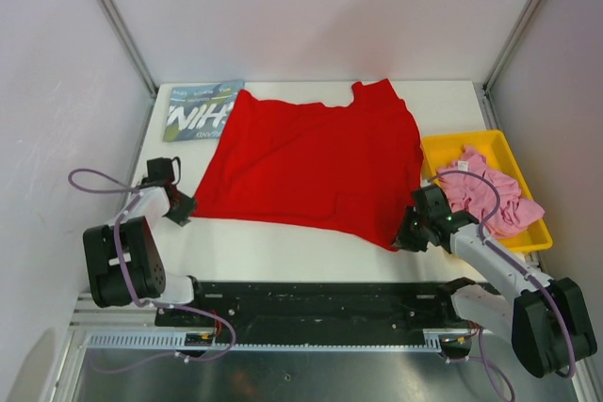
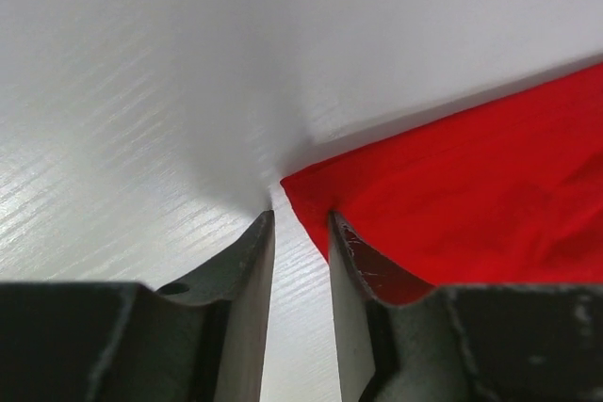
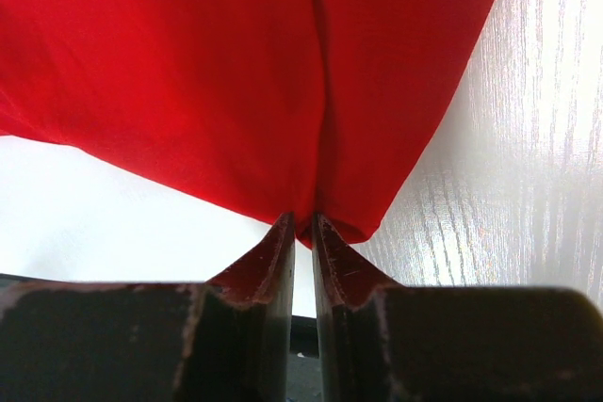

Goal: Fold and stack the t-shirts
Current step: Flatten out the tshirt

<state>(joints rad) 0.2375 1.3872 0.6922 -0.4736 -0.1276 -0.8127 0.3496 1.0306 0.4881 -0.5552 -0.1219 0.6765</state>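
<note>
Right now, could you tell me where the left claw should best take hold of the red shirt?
Probably the red shirt at its near left corner, approached from the left, low along the table. That corner lies flat, pointing toward the open left claw, and mirrors the near right corner that the right claw pinches.

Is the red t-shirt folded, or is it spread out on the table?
Spread out. The red t-shirt lies as one wide sheet on the table, its neckline at the far edge, and no half is laid over the other.
</note>
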